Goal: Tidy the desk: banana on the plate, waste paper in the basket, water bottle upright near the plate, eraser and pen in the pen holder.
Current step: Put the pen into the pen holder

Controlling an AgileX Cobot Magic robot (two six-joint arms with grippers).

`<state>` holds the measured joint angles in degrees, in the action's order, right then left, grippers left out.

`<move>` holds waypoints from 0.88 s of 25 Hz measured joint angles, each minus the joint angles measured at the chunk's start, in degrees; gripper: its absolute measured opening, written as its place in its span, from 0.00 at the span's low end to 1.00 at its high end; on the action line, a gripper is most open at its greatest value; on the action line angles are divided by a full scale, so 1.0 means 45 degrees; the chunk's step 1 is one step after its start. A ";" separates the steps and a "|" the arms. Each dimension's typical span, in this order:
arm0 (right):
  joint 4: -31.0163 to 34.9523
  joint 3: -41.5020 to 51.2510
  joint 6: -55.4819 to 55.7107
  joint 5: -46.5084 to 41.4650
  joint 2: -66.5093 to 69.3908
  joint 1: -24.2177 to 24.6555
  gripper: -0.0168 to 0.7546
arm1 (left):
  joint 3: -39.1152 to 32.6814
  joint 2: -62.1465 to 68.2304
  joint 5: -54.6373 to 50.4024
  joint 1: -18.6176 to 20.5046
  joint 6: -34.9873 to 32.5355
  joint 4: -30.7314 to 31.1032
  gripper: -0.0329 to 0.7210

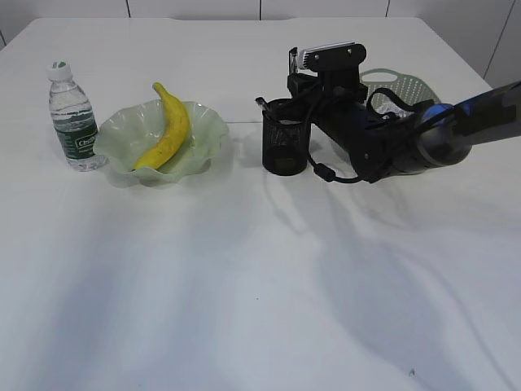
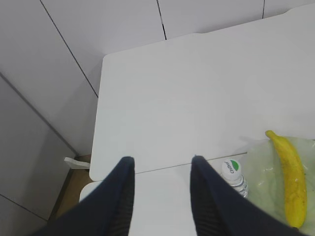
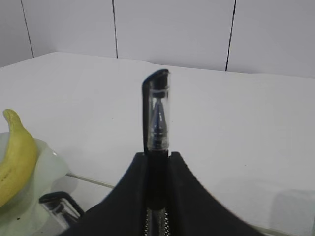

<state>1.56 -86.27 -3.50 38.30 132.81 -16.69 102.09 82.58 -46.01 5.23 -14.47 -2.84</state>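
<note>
Three views, read in turn.
Exterior, left side: water bottle (image 1: 73,116) upright on the white worktop (image 1: 244,285), just left of the plate (image 1: 207,134); banana (image 1: 168,129) lying in the plate.
Exterior, right side: right claw (image 1: 299,91) above the pen holder (image 1: 285,138); basket (image 1: 396,84) far right, partly hidden behind the arm.
Left wrist: left claw (image 2: 161,164) with jaws apart, holding nothing, high over the worktop's far-left part; bottle cap, plate and banana at lower right.
Right wrist: right claw narrow, clamped on a pen (image 3: 157,123) whose capped end stands upright above the fingers; pen holder's mesh rim just below; banana at left.
Eraser: cannot tell where.
</note>
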 joint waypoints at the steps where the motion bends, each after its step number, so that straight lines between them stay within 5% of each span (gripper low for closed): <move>1: 0.0000 0.0000 -0.0022 0.0000 0.0000 0.0000 0.11 | 0.0000 0.0000 0.0000 0.0000 0.0000 0.0000 0.39; 22: 0.0000 0.0000 -0.0051 -0.0080 0.0000 0.0000 0.25 | 0.0000 0.0000 0.0320 0.0000 0.0000 0.0000 0.39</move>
<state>1.56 -86.27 -3.73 37.94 132.81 -16.69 102.09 82.58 -44.57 5.23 -14.47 -2.84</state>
